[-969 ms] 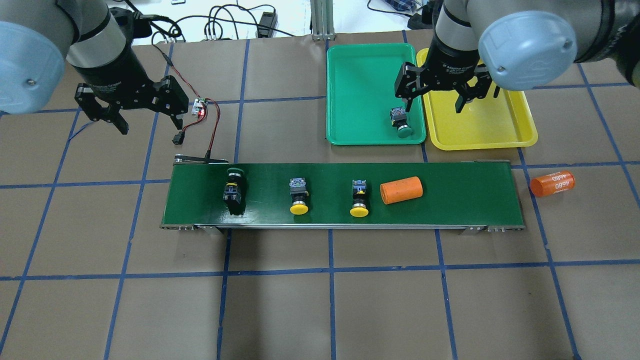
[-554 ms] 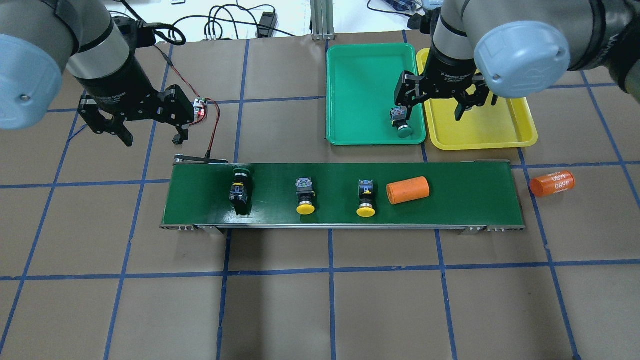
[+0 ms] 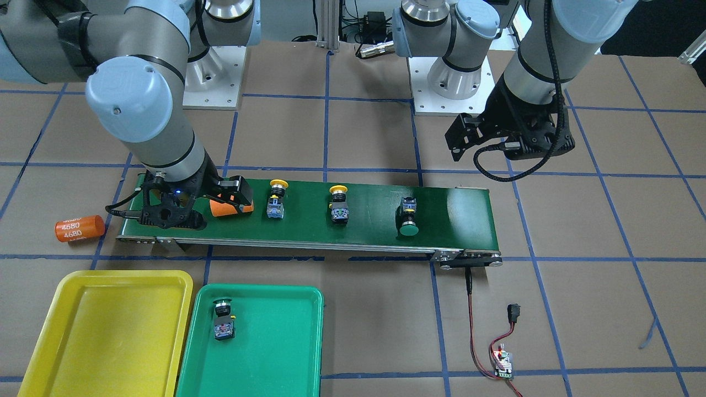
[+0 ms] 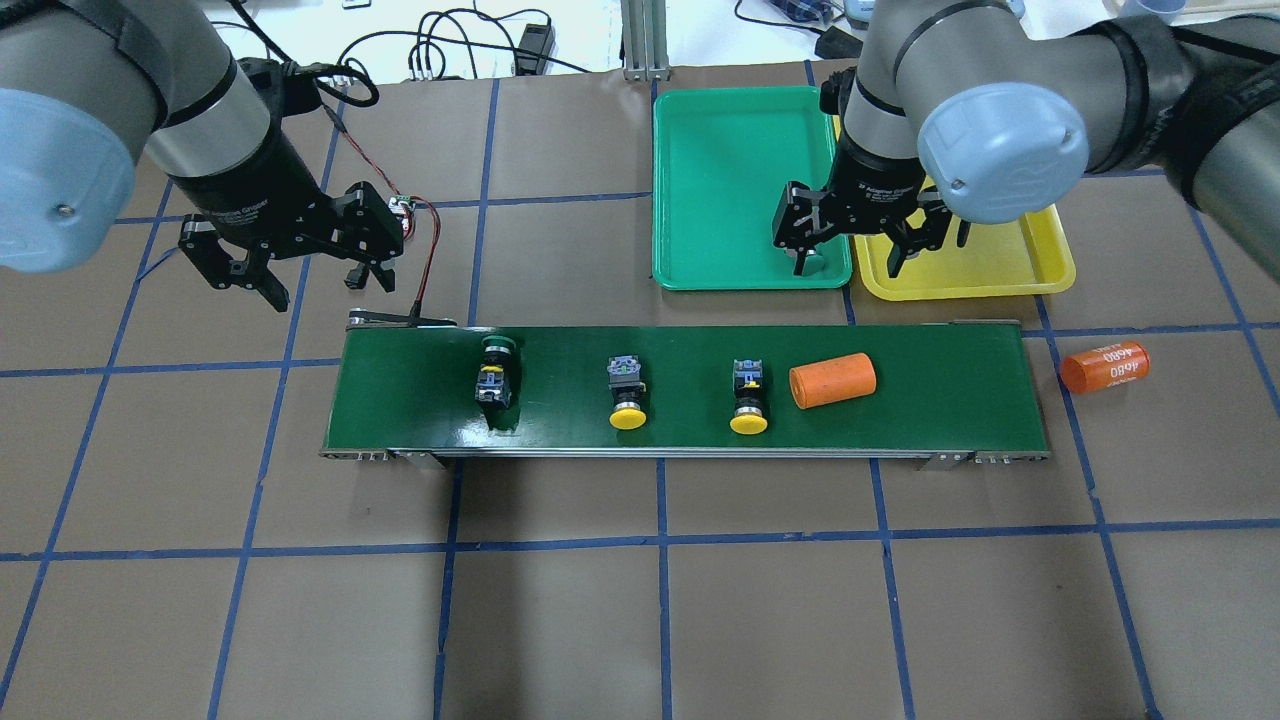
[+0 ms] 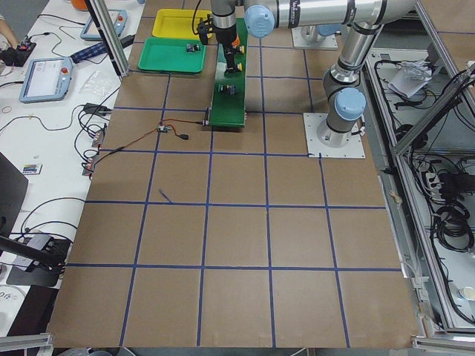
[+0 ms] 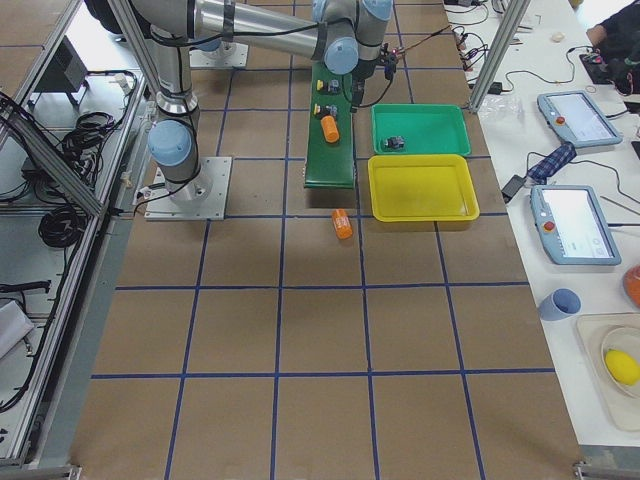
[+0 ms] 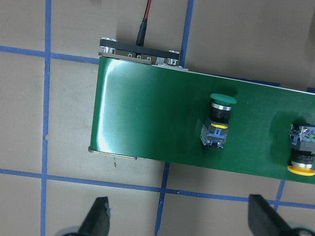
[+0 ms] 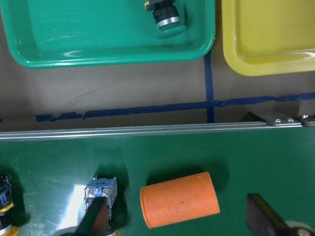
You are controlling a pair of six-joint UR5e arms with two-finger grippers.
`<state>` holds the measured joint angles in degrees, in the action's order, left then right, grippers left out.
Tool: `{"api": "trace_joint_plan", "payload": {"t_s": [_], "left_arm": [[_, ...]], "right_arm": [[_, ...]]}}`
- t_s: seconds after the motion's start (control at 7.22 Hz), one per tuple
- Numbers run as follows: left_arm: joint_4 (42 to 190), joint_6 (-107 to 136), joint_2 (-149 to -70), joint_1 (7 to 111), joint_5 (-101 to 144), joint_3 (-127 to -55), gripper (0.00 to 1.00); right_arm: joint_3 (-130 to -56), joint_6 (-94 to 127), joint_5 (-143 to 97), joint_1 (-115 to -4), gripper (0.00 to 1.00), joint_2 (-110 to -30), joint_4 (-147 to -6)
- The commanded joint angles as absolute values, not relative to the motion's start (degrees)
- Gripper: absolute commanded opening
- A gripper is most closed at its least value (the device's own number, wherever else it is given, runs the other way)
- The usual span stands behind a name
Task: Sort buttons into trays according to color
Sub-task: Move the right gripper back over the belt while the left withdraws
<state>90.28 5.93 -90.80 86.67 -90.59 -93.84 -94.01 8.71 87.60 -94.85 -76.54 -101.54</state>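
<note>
Three buttons lie on the green conveyor belt (image 4: 400,400): a green-capped one (image 4: 497,372) at the left, then two yellow-capped ones (image 4: 626,396) (image 4: 748,399). Another green-capped button (image 3: 223,321) lies in the green tray (image 4: 720,170). The yellow tray (image 4: 1010,255) beside it holds nothing. My left gripper (image 4: 325,285) hangs open above the belt's left end. My right gripper (image 4: 850,258) is open over the belt; its wrist view looks down on an orange cylinder (image 8: 179,199).
The orange cylinder (image 4: 832,380) lies on the belt right of the buttons. A second one marked 4680 (image 4: 1104,366) lies on the table past the belt's right end. A small circuit board with red and black wires (image 3: 503,361) sits near the belt's left end.
The buttons and the cylinder on the belt have shifted to the right. Both grippers, still open, have moved closer to the belt, the right one coming away from the trays.
</note>
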Motion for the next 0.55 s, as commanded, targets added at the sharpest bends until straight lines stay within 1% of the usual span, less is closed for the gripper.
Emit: {"api": "trace_joint_plan", "payload": {"t_s": [0.0, 0.28, 0.42], "left_arm": [[90.1, 6.3, -89.9, 87.1, -94.5, -93.3, 1.0], [89.2, 6.9, -89.6, 87.1, -94.2, -93.2, 1.0], [88.2, 6.9, -89.7, 87.1, -94.0, -93.2, 1.0]], "right_arm": [[-97.7, 11.1, 87.0, -97.6, 1.0, -75.4, -107.5], [-98.0, 14.1, 87.2, -98.6, 0.82, -74.2, -107.9], [-99.0, 14.0, 87.4, -98.6, 0.82, -73.8, -107.9]]}}
